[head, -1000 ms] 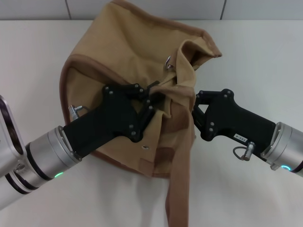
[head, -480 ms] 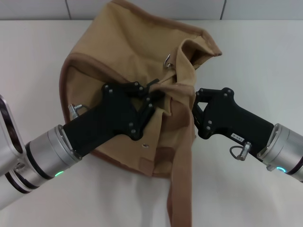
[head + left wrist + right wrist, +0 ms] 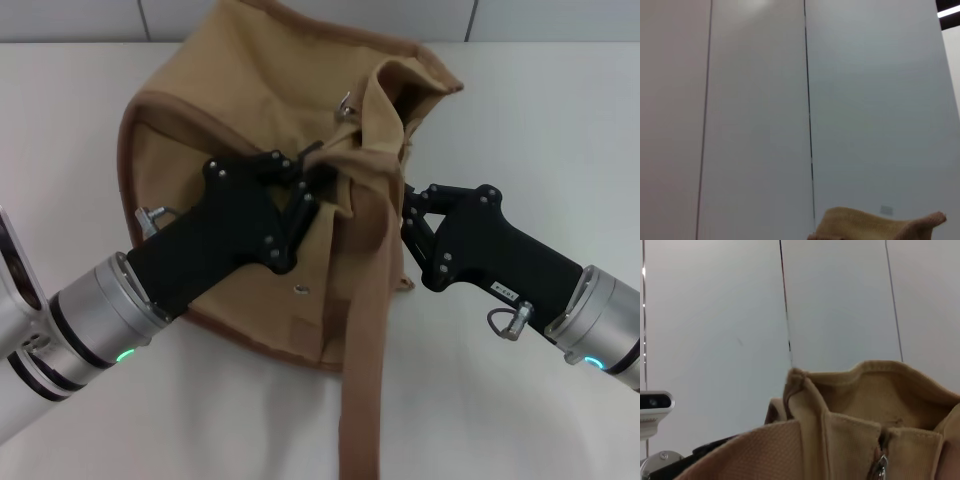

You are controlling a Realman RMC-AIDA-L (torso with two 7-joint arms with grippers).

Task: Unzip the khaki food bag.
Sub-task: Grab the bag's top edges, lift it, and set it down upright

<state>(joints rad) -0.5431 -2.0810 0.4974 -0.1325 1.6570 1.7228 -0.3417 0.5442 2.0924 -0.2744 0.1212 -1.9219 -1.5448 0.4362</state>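
Left gripper (image 3: 308,185) shifted up and leftward, dragging the bag (image 3: 240,100) mouth with it; strap (image 3: 365,330) now hangs straighter, right gripper (image 3: 408,225) edged inward.

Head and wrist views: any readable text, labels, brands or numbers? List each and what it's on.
None legible.
Small white label on the right tool body: print too small to read.
Small pale tag on the wall panel in the left wrist view: blurred, unreadable.
khaki food bag: no print or logo visible.
left tool: no markings visible.
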